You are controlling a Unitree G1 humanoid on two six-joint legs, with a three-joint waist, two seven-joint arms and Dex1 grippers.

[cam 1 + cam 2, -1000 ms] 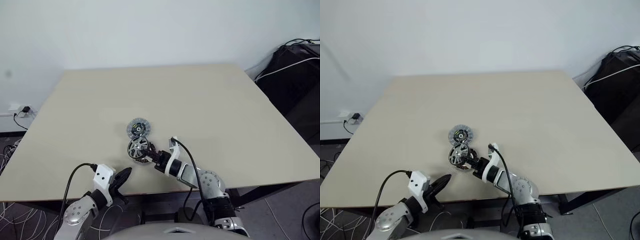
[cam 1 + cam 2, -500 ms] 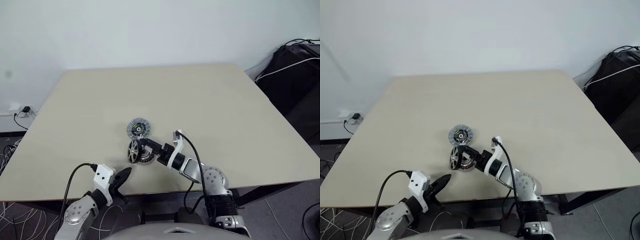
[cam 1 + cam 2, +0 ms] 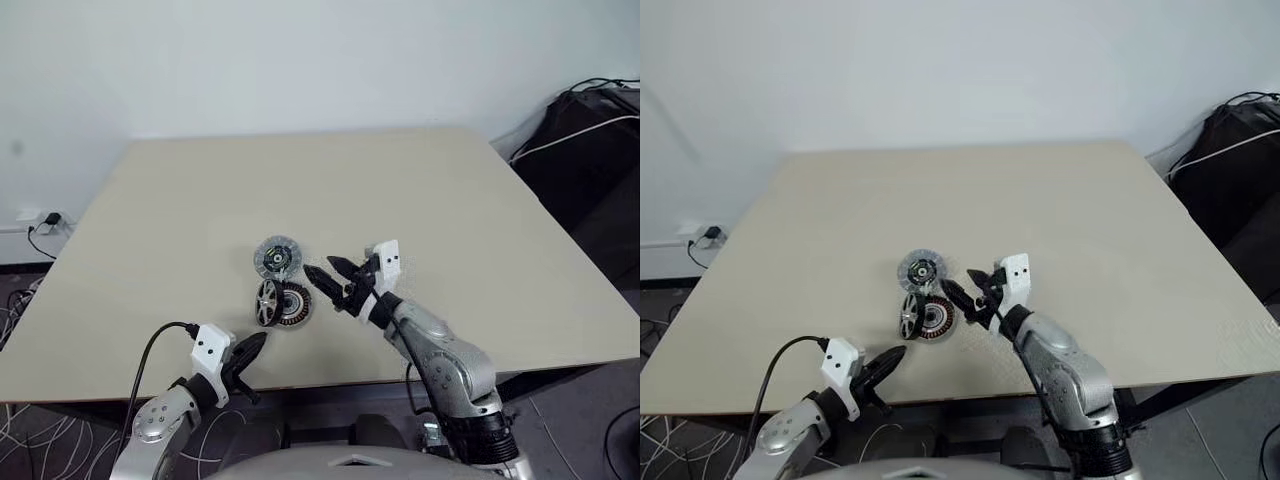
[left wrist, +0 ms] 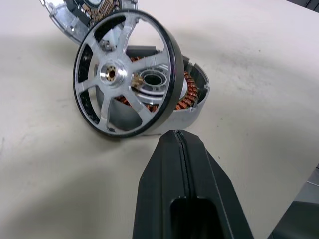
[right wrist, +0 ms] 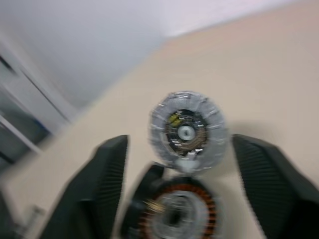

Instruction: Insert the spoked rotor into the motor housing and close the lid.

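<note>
Rotor (image 4: 124, 74) leans on edge against your motor housing (image 4: 187, 97), not seated; lid (image 3: 276, 257) lies apart. Left fingers (image 4: 184, 194) closed empty, right fingers (image 5: 102, 181) spread, empty.

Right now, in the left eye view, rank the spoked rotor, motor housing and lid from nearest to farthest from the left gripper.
1. Spoked rotor: standing on edge, leaning on the housing, on the side toward the left gripper.
2. Motor housing: just beyond the rotor, touching it.
3. Lid: flat on the table, farther back.
</note>
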